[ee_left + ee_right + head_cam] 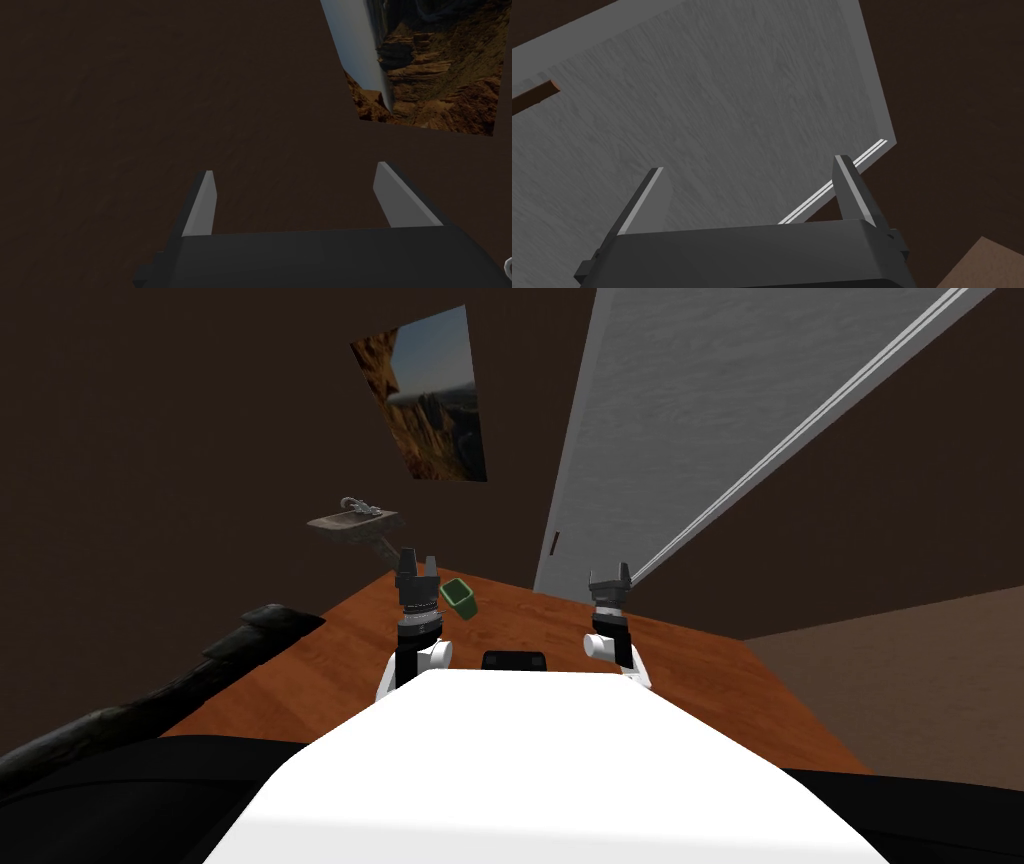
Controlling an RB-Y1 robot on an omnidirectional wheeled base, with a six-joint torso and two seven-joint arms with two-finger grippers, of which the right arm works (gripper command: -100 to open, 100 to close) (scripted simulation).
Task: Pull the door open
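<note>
**One high view, two looking along the arms**

The head camera sits high and rolled. It looks steeply down and forward over the wooden floor (560,628) to the walls at the floor's far edge, with the grey door (680,418) right of middle. The right wrist camera looks along the right pincer (749,164) at that same door from nearby, taking in its small brown handle (534,95) and one edge. The left wrist camera looks along the left pincer (295,168) at the dark brown wall (150,100) left of the door, sharing the landscape picture (430,65) with the head view.
</note>
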